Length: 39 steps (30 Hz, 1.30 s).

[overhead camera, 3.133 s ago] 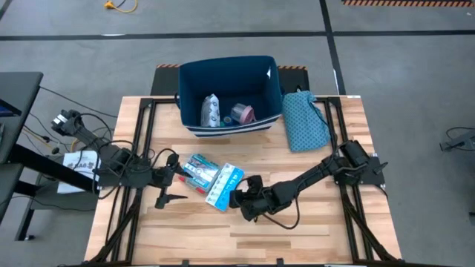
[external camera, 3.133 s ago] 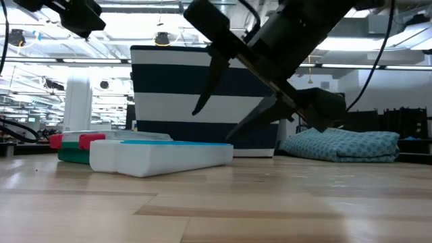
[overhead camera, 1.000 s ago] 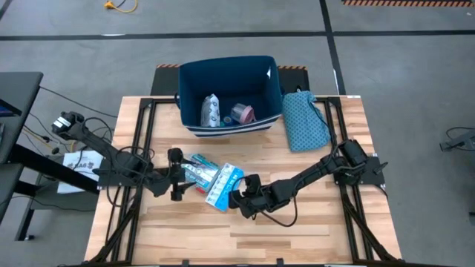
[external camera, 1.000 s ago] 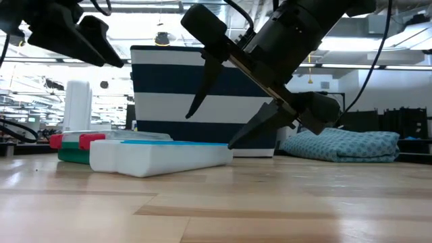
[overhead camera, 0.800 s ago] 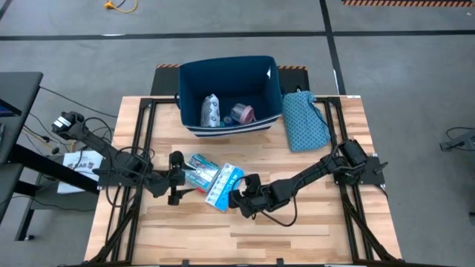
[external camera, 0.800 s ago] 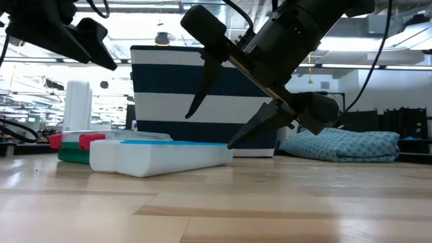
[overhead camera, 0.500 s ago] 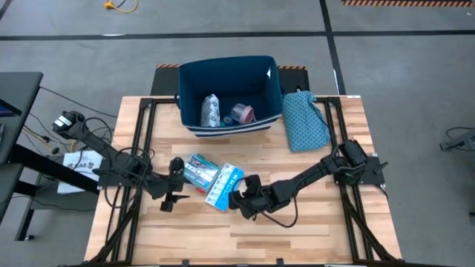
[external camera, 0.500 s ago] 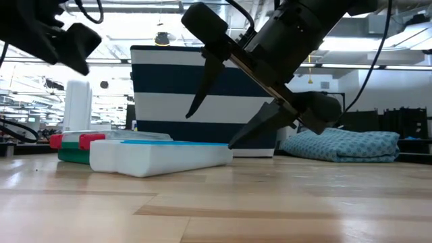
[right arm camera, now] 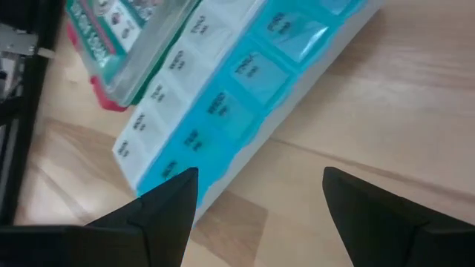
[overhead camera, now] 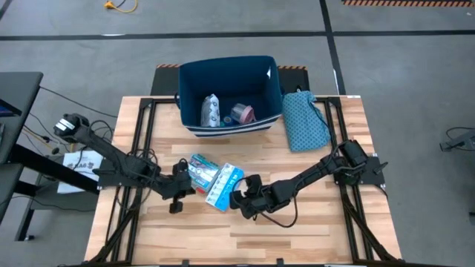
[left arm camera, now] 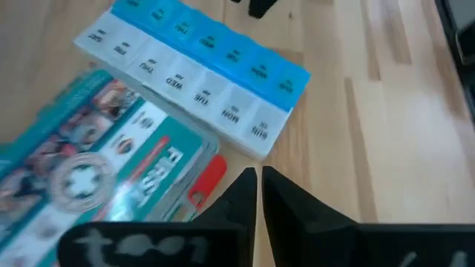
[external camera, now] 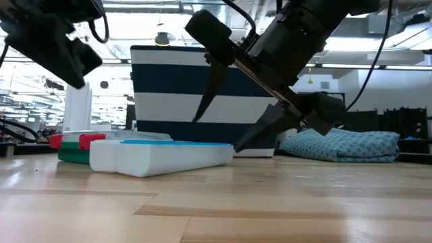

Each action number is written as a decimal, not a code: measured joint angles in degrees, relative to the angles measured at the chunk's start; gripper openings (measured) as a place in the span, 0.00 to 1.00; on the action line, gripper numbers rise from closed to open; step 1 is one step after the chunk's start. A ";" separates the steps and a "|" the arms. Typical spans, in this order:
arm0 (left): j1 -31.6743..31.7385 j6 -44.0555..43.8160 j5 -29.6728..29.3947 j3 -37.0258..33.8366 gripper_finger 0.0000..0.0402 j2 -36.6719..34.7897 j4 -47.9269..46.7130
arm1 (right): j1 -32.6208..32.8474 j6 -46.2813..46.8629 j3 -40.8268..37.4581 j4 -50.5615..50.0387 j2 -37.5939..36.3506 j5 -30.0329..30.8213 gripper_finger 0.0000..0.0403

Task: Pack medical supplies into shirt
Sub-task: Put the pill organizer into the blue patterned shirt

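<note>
On the wooden table [overhead camera: 312,215], toward its front, the right claw [overhead camera: 236,200] is low beside the pill organizer [overhead camera: 223,185], a long white and blue box with day labels; its fingers [right arm camera: 165,215] are spread wide apart, and in the right wrist view the box end lies between them, not yet pressed. The left claw [overhead camera: 180,194] is on the other side, just beside the flat teal first-aid box [overhead camera: 199,170] with red corners, and its two fingers [left arm camera: 236,200] are together with only a thin gap, holding nothing. The first-aid box lies partly against the pill organizer. Farther back stands the blue bin [overhead camera: 230,95] with white stripes on its wall; inside it are a white printed pouch [overhead camera: 211,110] and a pink round disc [overhead camera: 243,113]. To the right of the bin lies the folded teal patterned shirt [overhead camera: 304,120].
</note>
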 joint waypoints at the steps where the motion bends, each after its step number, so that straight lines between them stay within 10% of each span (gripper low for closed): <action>1: 0.14 -1.18 0.38 0.00 0.02 1.39 1.46 | -0.03 0.05 0.00 -0.46 0.00 0.01 0.70; 28: -1.78 -9.69 10.79 0.00 0.00 15.37 11.93 | -2.91 -15.43 0.15 -2.40 -0.12 -7.16 0.70; 39: -9.16 -28.04 -3.22 -0.02 0.00 15.47 12.22 | -9.22 -42.07 2.63 -17.81 -12.79 -15.24 0.70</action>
